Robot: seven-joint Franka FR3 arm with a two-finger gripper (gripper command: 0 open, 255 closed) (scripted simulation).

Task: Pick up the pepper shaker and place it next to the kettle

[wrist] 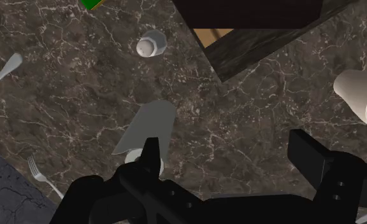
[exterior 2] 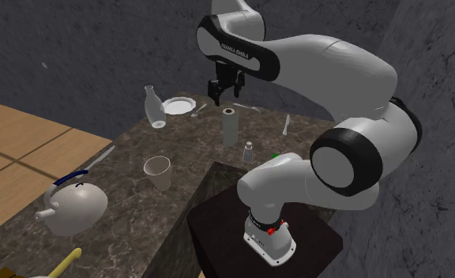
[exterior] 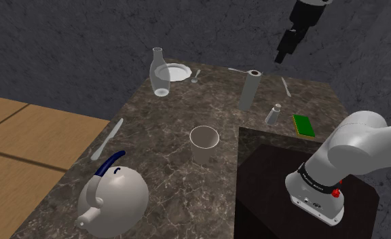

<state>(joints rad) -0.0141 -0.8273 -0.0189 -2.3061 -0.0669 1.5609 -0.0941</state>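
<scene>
The pepper shaker (exterior: 274,113) (exterior 2: 249,152) (wrist: 151,44) is a small grey bottle with a pale cap. It stands upright on the dark marble counter, between a tall grey cylinder (exterior: 250,89) (wrist: 147,130) and a green sponge (exterior: 303,125). The round grey kettle (exterior: 113,193) (exterior 2: 74,207), with a blue handle, sits at the counter's near end, far from the shaker. My gripper (exterior: 283,54) (exterior 2: 221,96) (wrist: 230,159) hangs high over the counter, roughly above the cylinder. It is open and holds nothing.
A pale cup (exterior: 204,141) (wrist: 360,95) stands mid-counter. A glass bottle (exterior: 159,72), a white plate (exterior: 176,71) and a spoon (exterior: 196,76) are at the far end. A knife (exterior: 107,138) lies near the kettle. The dark stand (exterior: 275,170) borders the counter.
</scene>
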